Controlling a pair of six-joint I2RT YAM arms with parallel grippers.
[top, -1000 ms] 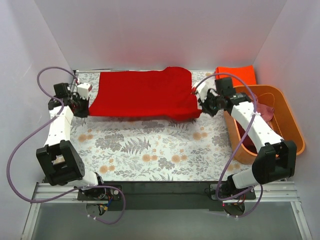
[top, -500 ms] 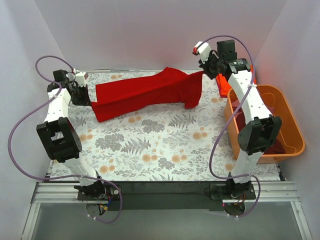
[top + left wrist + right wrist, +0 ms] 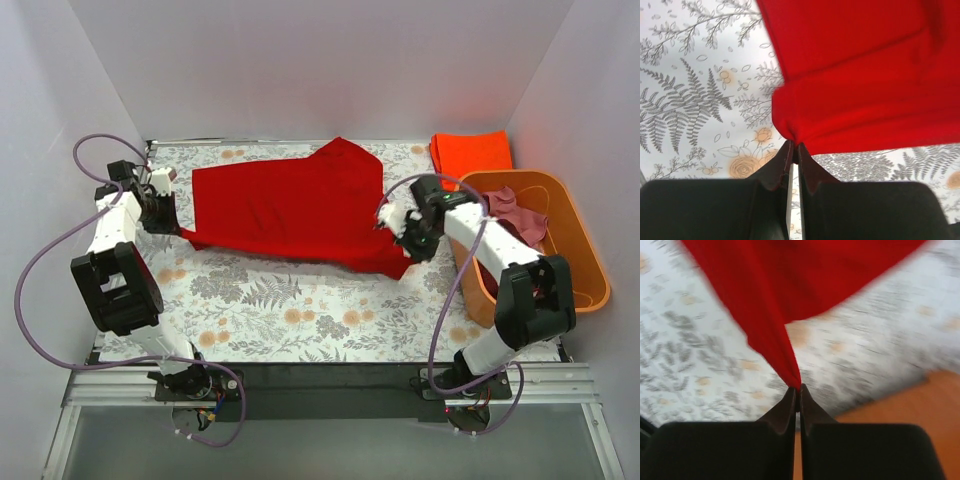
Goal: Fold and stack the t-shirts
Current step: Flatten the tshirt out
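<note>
One bright red t-shirt [image 3: 290,210] spread flat, wrinkled; left gripper [image 3: 794,147] pinches its edge; right gripper [image 3: 797,388] pinches another.

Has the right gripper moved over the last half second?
Yes. From beside the folded orange-red shirt at the back, the right gripper came toward the near edge, now beside the orange plastic tub, shut on the bright red t-shirt.

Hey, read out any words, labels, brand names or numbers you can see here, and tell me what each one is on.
No readable text anywhere.
The red t-shirt is plain, the folded orange-red t-shirt and the orange tub show no print, and the tablecloth carries only ferns and flowers.
Any marking on the arms is too small to read.
</note>
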